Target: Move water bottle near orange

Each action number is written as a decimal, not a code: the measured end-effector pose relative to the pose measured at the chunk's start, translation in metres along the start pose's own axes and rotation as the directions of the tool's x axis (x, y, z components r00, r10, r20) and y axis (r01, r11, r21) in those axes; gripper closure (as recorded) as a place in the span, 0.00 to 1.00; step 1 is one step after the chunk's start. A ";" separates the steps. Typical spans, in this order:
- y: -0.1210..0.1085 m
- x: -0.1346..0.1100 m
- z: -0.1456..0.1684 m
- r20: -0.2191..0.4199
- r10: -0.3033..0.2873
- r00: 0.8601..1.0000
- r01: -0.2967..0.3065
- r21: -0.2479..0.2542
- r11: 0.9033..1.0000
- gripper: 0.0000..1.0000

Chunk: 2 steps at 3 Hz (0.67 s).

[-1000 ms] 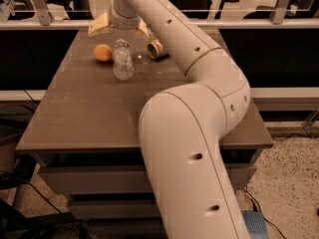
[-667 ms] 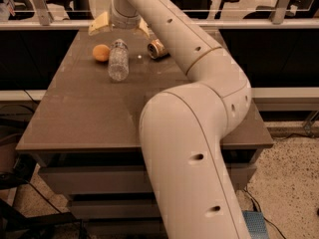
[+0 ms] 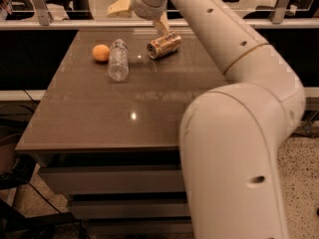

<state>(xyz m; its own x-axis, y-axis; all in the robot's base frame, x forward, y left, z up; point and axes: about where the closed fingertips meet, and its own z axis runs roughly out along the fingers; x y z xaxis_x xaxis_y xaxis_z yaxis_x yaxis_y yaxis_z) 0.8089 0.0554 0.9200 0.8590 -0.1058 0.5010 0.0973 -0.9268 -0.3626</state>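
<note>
Since a second ago the water bottle (image 3: 118, 59) has shifted a little, still lying on its side, and the claw (image 3: 141, 16) has lifted clear of it. You now see the clear, ribbed plastic bottle stretched lengthwise on the counter (image 3: 124, 118), white cap toward the far edge and round base toward the camera. It sits just beside the orange (image 3: 100, 53), a small, matte, round fruit on its left; whether the two touch, you cannot tell. To the bottle's right, apart from it, a shiny gold metal can (image 3: 164, 45) lies on its side at a slant. All three sit in the far part of the smooth brown counter, close to its back edge, while the whole near half and the right side are bare, glossy surface. The claw hangs above the back edge, between bottle and can, its pale yellowish fingers (image 3: 121, 6) spread wide and gripping nothing. The thick white arm (image 3: 239, 49) rises from the lower right, bends at a bulky elbow and reaches back left over the counter.
</note>
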 end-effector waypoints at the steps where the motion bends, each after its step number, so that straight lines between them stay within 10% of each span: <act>1: 0.028 -0.008 -0.050 -0.038 0.166 0.985 -0.165 0.029 0.986 0.00; 2: 0.063 -0.035 -0.088 -0.046 0.321 0.946 -0.318 0.065 0.946 0.00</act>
<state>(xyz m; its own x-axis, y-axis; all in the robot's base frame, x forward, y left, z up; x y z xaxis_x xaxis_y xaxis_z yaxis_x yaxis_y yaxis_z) 0.7406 -0.0309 0.9489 0.8206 -0.4140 0.3939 -0.1479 -0.8197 -0.5534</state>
